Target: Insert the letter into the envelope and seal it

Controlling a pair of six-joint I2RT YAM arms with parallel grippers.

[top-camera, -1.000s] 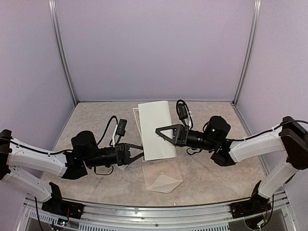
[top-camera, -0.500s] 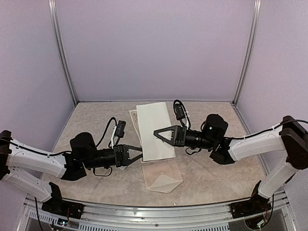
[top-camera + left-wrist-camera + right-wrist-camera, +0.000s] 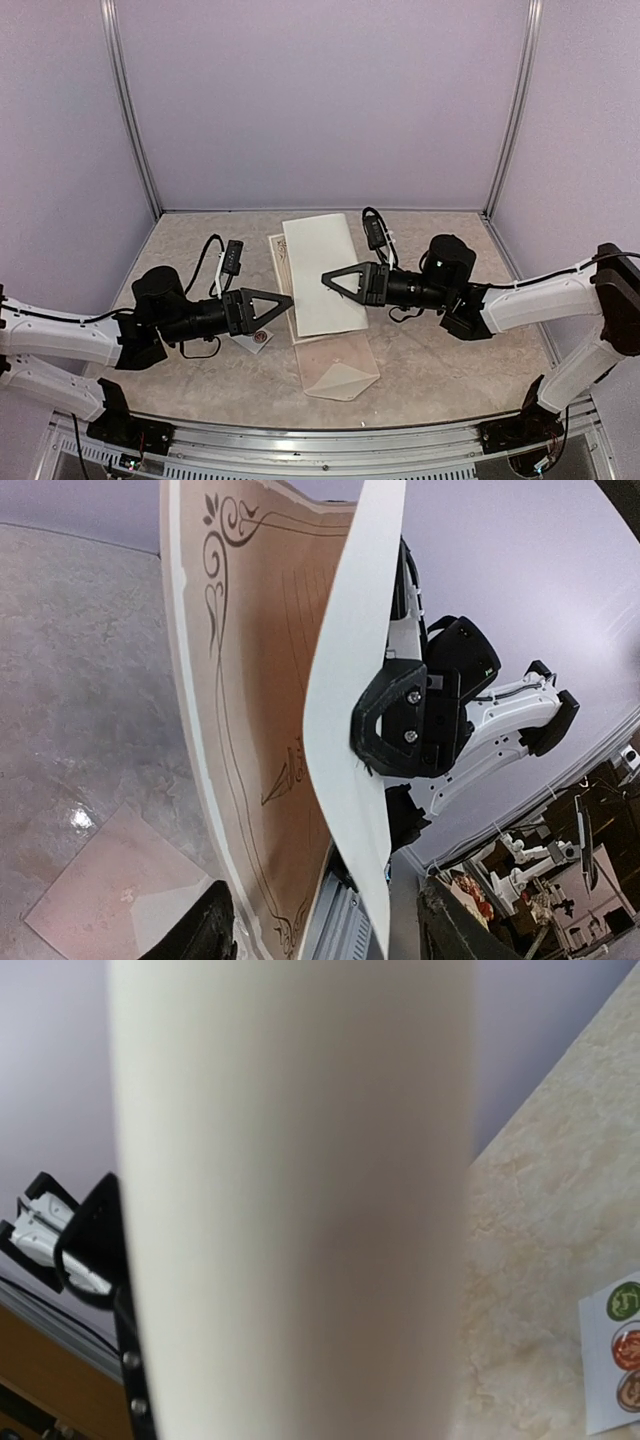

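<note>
Beside letter (image 3: 320, 275), left fingers (image 3: 270, 296) newly open

matt cream paper letter (image 3: 320, 275), glossy marbled stone-look tabletop (image 3: 450, 365)

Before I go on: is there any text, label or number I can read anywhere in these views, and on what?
None legible in any view.
On the letter: an ornamental border and fine printed lines, too small to read.
On the round stickers: coloured designs, too blurred to read.
On the envelope: no marking that I can see.
</note>
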